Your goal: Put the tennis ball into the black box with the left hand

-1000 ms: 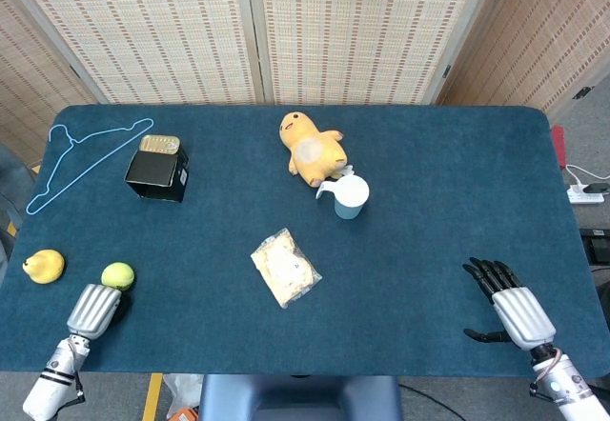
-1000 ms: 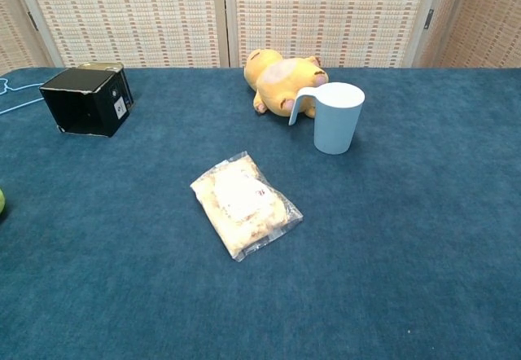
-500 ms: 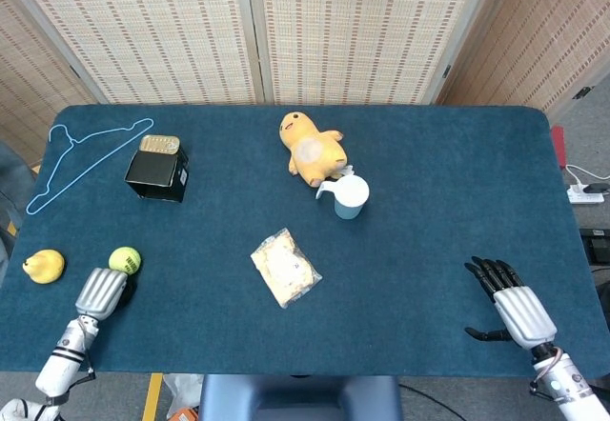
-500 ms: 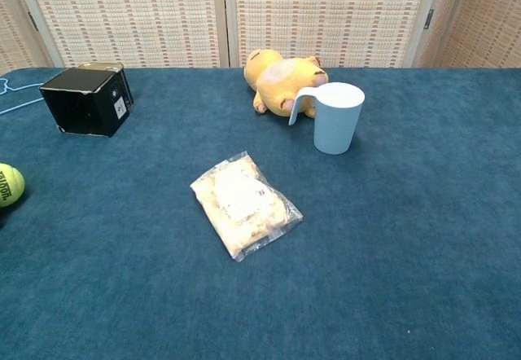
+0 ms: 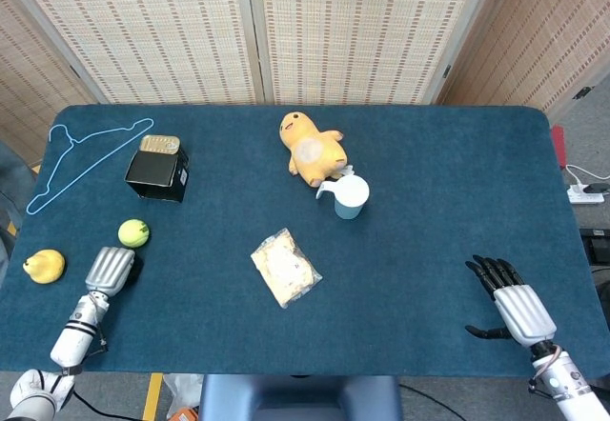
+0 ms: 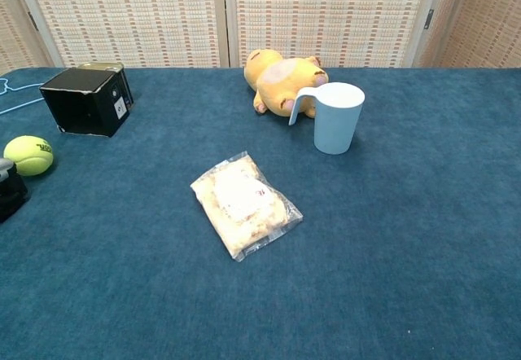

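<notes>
The yellow-green tennis ball (image 5: 133, 233) is at the left of the blue table, at the tips of my left hand (image 5: 110, 270), which pushes it in front of its fingers. In the chest view the ball (image 6: 28, 155) shows just above the dark fingers (image 6: 10, 190) at the left edge. The black box (image 5: 157, 174) stands further back, its open side facing the front, as the chest view (image 6: 85, 101) shows. My right hand (image 5: 510, 302) rests near the front right edge, its fingers apart and nothing in it.
A tin (image 5: 159, 143) sits behind the box and a light blue hanger (image 5: 86, 159) lies to its left. A yellow pear (image 5: 44, 266) lies left of my left hand. A snack bag (image 5: 284, 267), a blue cup (image 5: 350, 196) and a yellow plush (image 5: 311, 149) occupy the middle.
My left hand has moved forward and slightly right toward the box, and the tennis ball has moved with it. The right hand has stayed where it was.
</notes>
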